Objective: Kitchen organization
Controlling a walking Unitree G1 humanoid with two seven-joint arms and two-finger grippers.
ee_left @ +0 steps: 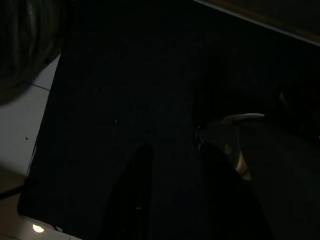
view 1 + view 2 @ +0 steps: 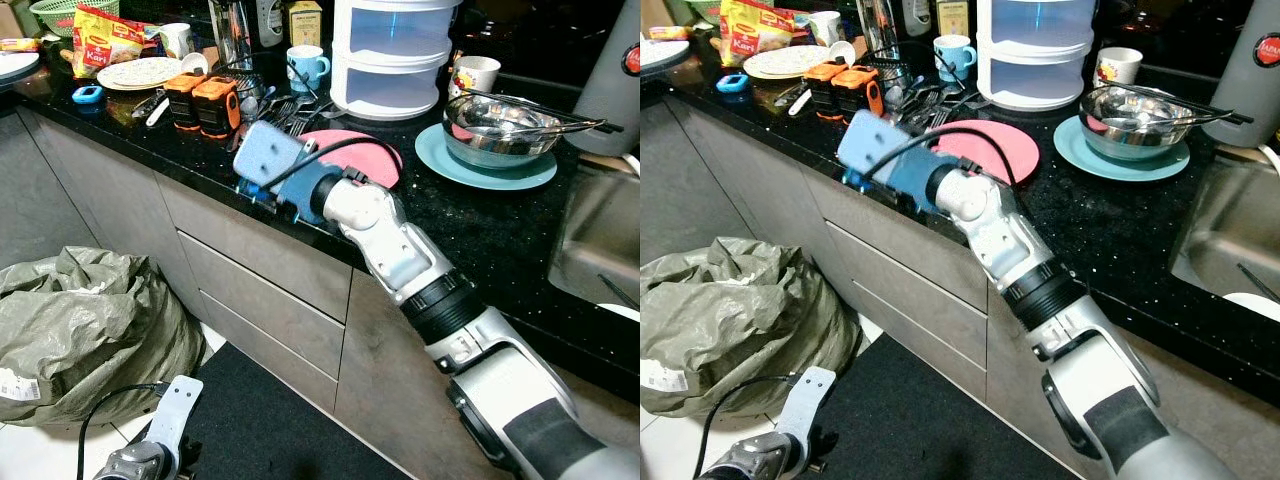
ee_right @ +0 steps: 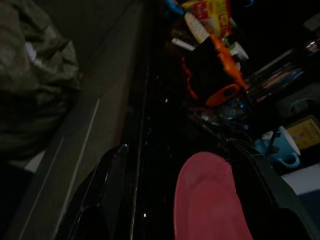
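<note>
Reaching across the near edge of the black counter (image 2: 470, 240), the right arm ends in a blue wrist housing that hides the right gripper (image 3: 175, 195) in the left eye view; just beyond it lies a pink plate (image 2: 375, 155). To the right sits a steel bowl (image 2: 500, 130) on a teal plate (image 2: 440, 160), with a white stacked container (image 2: 385, 60) behind and a blue mug (image 2: 305, 65) further left. Two orange-and-black packs (image 2: 205, 100) stand left of the pink plate, and a grey-green sack (image 2: 90, 330) slumps on the floor below.

The right eye view gives the same layout, with the sink (image 2: 1230, 250) at the right edge and the left arm low near the floor.

In the left wrist view, very dark, the left gripper (image 1: 175, 200) hangs over dark floor matting, its two fingers a modest gap apart and holding nothing.

In the right wrist view the right gripper's fingers are spread wide, one at the counter's edge, the other beyond the pink plate, which lies between them, ungrasped.
</note>
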